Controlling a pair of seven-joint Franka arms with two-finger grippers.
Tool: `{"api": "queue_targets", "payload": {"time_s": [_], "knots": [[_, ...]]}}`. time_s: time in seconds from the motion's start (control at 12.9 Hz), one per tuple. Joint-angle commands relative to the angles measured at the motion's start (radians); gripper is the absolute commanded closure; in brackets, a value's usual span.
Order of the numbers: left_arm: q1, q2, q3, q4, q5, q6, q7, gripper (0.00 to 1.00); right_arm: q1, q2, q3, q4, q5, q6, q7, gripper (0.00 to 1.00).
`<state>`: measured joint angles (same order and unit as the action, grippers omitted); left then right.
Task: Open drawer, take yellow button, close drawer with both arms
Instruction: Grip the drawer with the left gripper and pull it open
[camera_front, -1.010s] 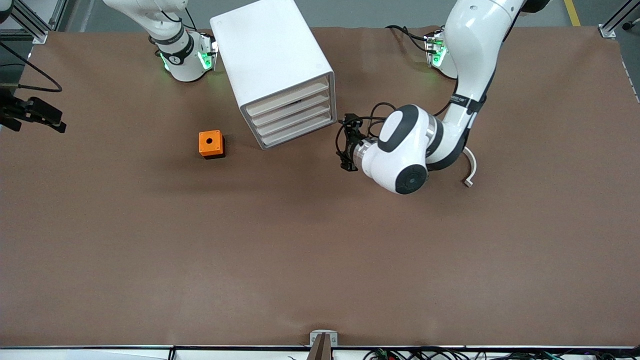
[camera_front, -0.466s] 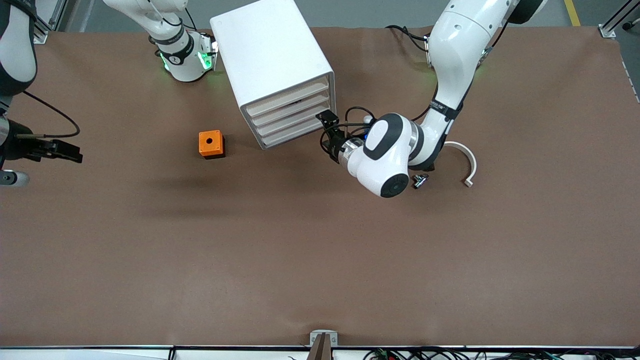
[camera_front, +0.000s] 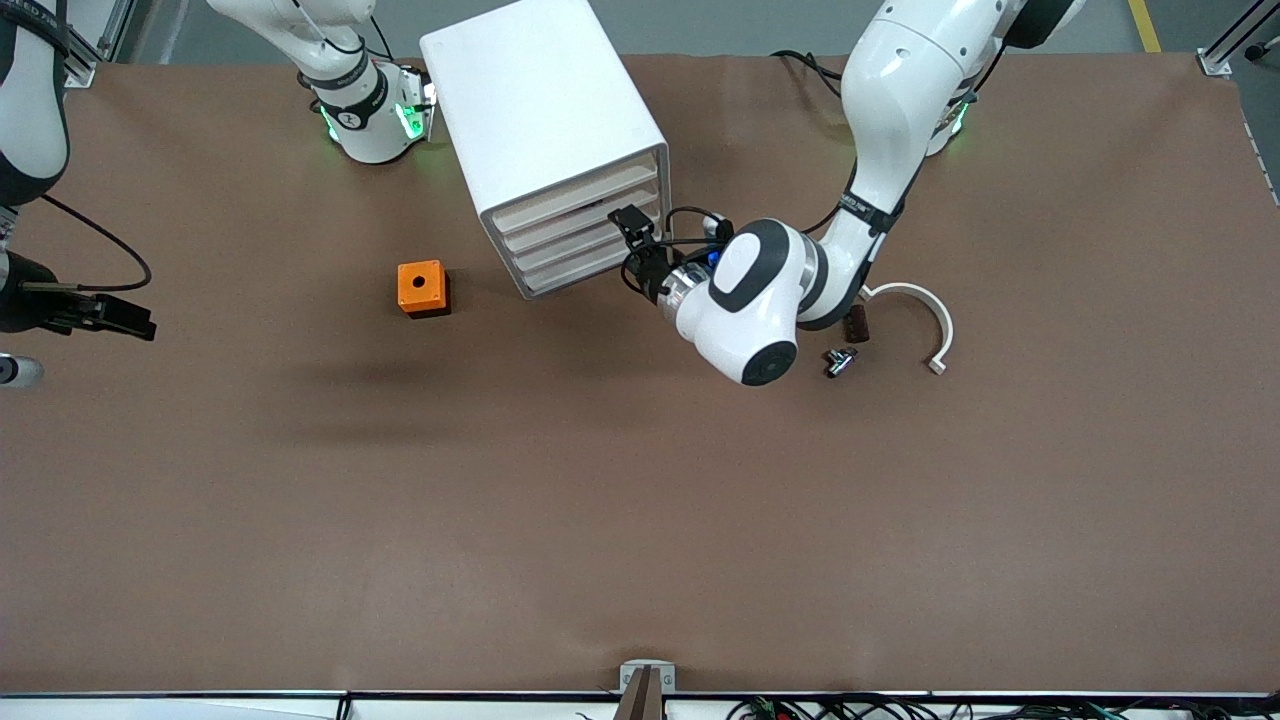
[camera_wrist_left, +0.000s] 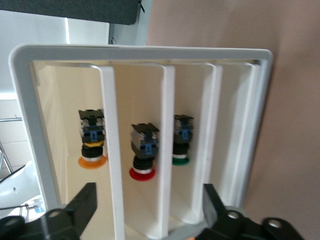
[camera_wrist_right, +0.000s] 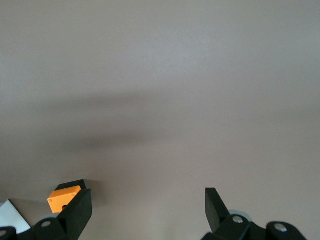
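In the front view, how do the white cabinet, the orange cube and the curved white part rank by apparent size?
1. White cabinet, by far the largest.
2. Curved white part.
3. Orange cube.
The last two look similar in extent, so their order is unsure.

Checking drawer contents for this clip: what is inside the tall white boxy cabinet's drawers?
The left wrist view shows three push buttons in the white cabinet: orange-capped button, red-capped one, green-capped one, each in its own drawer. The fourth drawer's contents are hidden.
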<state>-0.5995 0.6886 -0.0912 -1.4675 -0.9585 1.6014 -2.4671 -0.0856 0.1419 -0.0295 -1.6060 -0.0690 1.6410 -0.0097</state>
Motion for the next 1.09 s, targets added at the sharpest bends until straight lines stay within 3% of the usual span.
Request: {"api": "queue_targets", "payload": {"time_s": [0.0, 0.16, 0.62, 0.78, 0.85, 0.93, 1.01], "knots": [[-0.017, 0.011, -0.019, 0.018, -0.026, -0.046, -0.023, 0.15, 0.006, -0.004, 0.016, 0.012, 0.017, -0.024, 0.104, 0.00], [-0.032, 0.012, -0.032, 0.015, -0.028, -0.052, -0.033, 0.25, 0.003, -0.005, 0.014, 0.009, 0.072, -0.039, 0.148, 0.00], [-0.077, 0.029, -0.033, 0.016, -0.026, -0.055, -0.052, 0.51, 0.015, -0.007, 0.019, 0.009, 0.081, -0.066, 0.223, 0.00], [-0.086, 0.029, -0.033, 0.018, -0.026, -0.055, -0.049, 0.73, 0.023, -0.007, 0.019, 0.008, 0.081, -0.066, 0.243, 0.00], [-0.091, 0.028, -0.033, 0.019, -0.025, -0.055, -0.046, 0.94, 0.030, -0.007, 0.017, 0.008, 0.081, -0.066, 0.267, 0.00], [-0.089, 0.026, -0.033, 0.019, -0.023, -0.055, -0.047, 1.00, 0.036, -0.007, 0.017, 0.008, 0.081, -0.067, 0.292, 0.00], [-0.086, 0.026, -0.030, 0.019, -0.020, -0.055, -0.049, 1.00, 0.038, -0.007, 0.017, 0.008, 0.081, -0.067, 0.298, 0.00]]}}
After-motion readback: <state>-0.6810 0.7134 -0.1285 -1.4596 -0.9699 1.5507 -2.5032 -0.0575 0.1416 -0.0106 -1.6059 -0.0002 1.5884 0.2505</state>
